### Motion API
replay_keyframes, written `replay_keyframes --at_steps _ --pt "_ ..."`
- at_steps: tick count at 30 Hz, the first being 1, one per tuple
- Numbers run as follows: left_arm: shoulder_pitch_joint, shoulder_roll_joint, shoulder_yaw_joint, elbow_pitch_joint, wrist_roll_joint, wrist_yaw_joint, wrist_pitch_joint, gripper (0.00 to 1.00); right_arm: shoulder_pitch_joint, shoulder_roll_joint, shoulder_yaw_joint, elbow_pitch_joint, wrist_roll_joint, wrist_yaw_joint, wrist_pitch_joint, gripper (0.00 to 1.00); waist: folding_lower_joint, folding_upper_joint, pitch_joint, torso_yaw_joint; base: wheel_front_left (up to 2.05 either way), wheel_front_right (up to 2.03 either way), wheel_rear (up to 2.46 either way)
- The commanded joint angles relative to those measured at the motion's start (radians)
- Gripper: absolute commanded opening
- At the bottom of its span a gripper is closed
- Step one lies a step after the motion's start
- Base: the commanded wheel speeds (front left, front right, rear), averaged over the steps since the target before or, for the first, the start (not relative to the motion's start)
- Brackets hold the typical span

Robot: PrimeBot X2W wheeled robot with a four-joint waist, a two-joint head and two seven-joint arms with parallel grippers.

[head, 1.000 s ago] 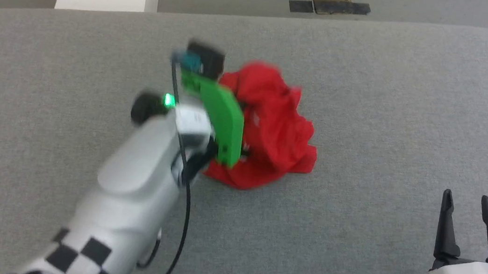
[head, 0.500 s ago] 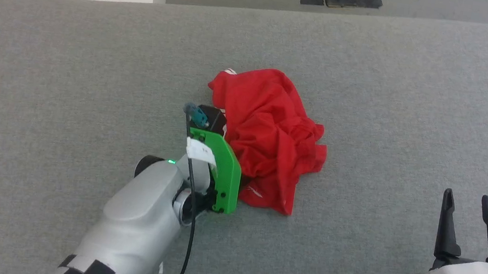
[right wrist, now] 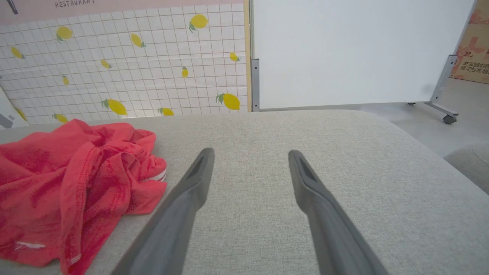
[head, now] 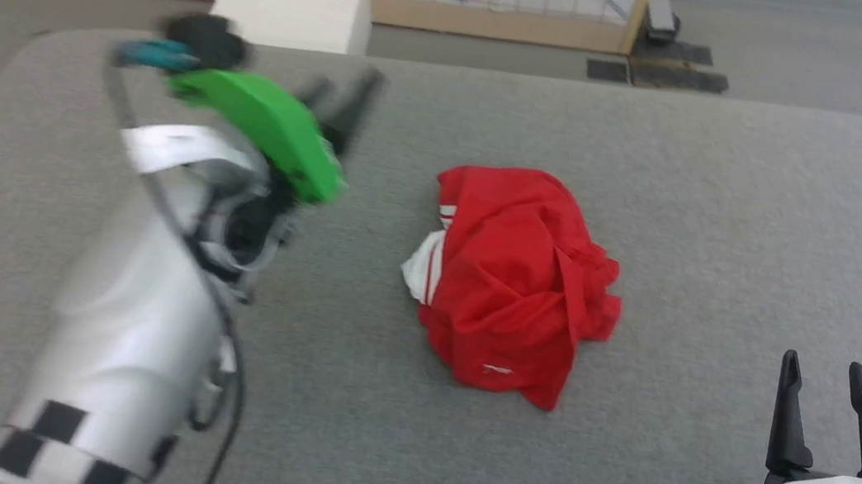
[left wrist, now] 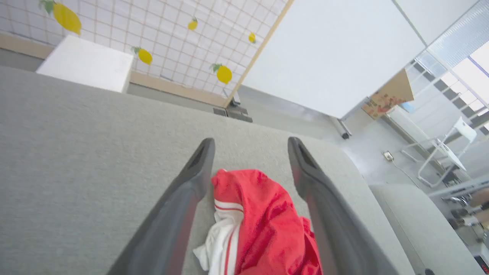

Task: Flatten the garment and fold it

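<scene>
On the grey fabric-topped desk (head: pixel 737 191), near its middle, the red jersey-style T-shirt (head: pixel 525 288) lies in a crumpled heap. A white sleeve (head: pixel 419 270) with red stripes pokes out on the robot's left side. The left tool (head: pixel 350 81) hangs above the desk to the heap's left, blurred, with its jaws wide and empty. The right tool (head: pixel 823 363) sits at the near right, well apart from the shirt, its jaws likewise wide and empty. The cloth looks light and limp, likely to sag, bunch and drag on the fabric top rather than keep any shape. The best holds are probably the exposed edges, namely the striped sleeve trim for the left tool and the stitched hem (right wrist: pixel 78 214) for the right. Pinching a single layer would let the heap open out instead of lifting as a lump.
</scene>
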Motion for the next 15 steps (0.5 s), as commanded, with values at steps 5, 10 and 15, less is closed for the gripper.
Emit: replay_keyframes --at_steps 5,10,15 --pt "0.085 0.113 0.062 -0.111 0.112 0.059 -0.219 1.0 0.01 0.001 -0.003 -0.003 0.009 -0.001 -0.006 1.0 0.0 -0.0001 -0.037 0.06 0.0 0.0 0.0" --pt "0.21 0.203 0.071 -0.208 0.244 0.12 -0.387 1.0 0.008 0.001 -0.006 -0.013 0.009 -0.001 -0.006 1.0 0.0 -0.0001 -0.043 0.074 0.0 0.0 0.0" --pt "0.343 0.244 0.04 -0.256 0.324 0.16 -0.439 1.0 0.01 0.001 -0.004 -0.023 0.005 -0.001 -0.006 1.0 0.0 -0.0001 -0.045 0.081 0.0 0.0 0.0"
